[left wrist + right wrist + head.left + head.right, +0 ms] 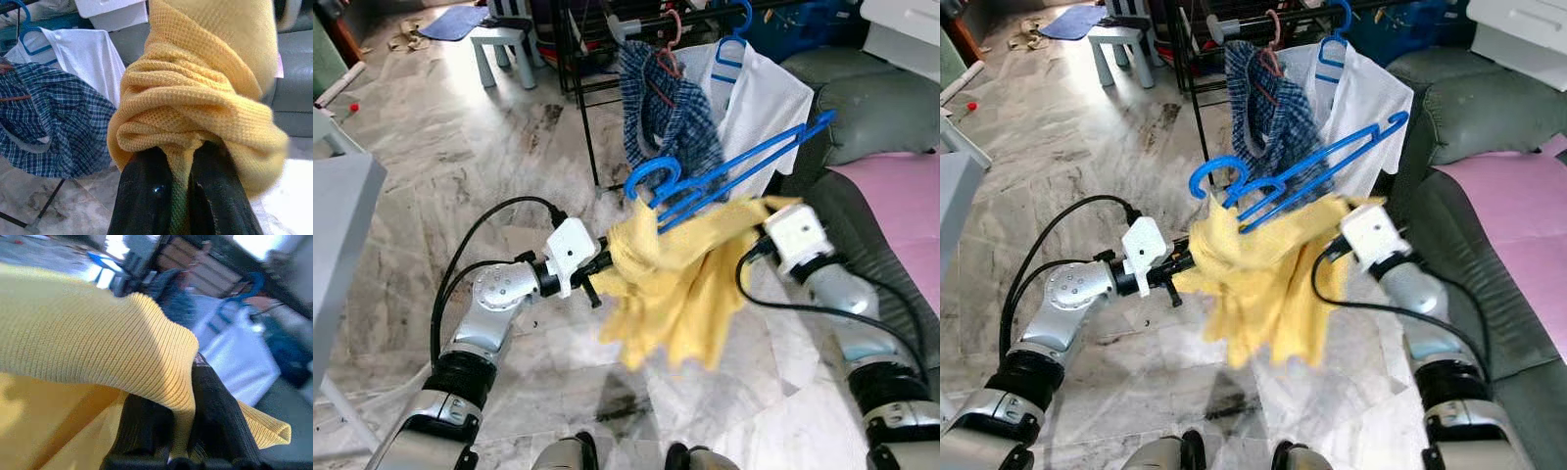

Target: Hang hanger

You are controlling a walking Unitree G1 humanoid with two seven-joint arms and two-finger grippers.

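A blue plastic hanger sat in mid-air between the two arms, tilted so that its hook end lay low toward the robot's left and its far arm rose up toward the right. A yellow knitted garment was draped on it, bunched at both ends and sagging in loose folds below, above the marble floor.

The left gripper was clenched on a gathered wad of the yellow cloth at the garment's left end; in the left wrist view both black fingers pressed together with a strip of the knit pinched between them. The right gripper was likewise closed on the cloth at the garment's right end, its fingers showing dark under a fold of yellow rib that lay over them. From the head views the white wrist housings stood at either side of the garment, with black cables looping back along the silver arms.

Just behind the hanger stood a black metal clothes rack. On it hung a blue checked shirt on a reddish hanger, and beside it a white shirt on another blue hanger. A grey sofa with a pink sheet lay along the right side. A small pale stool stood on the floor at the far left, with a blue mat beyond it.
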